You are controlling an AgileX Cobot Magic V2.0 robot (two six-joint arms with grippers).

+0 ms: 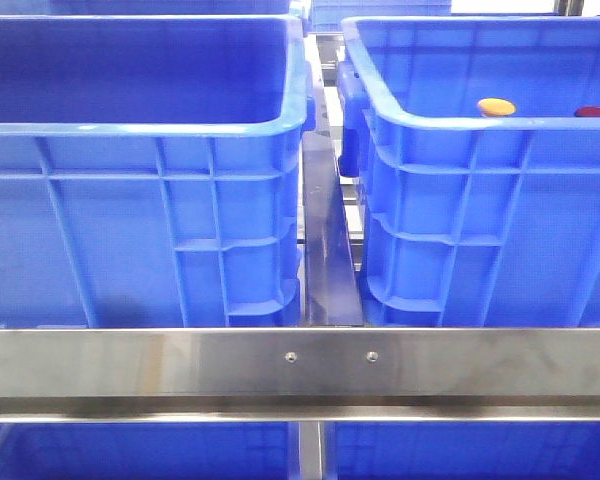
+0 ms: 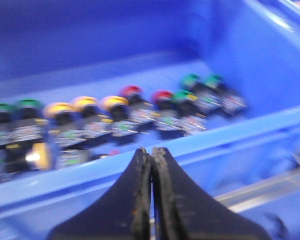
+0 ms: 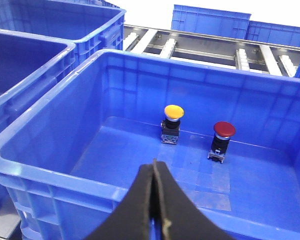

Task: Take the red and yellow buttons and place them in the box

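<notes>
A yellow button (image 3: 173,112) and a dark red button (image 3: 224,129) stand upright on black bases on the floor of a blue crate (image 3: 50,150). In the front view their caps, yellow (image 1: 496,107) and red (image 1: 593,112), show over the rim of the right crate (image 1: 460,190). My right gripper (image 3: 153,163) is shut and empty above that crate's near rim. My left gripper (image 2: 151,151) is shut and empty, above the near rim of a crate (image 2: 250,125) that holds a blurred row of several buttons with green, yellow (image 2: 114,102) and red (image 2: 131,91) caps.
The left crate (image 1: 140,190) stands beside the right one, with a steel divider (image 1: 328,240) between them. A steel rail (image 1: 300,365) crosses the front. More blue crates (image 3: 210,22) and conveyor rollers (image 3: 200,47) lie beyond.
</notes>
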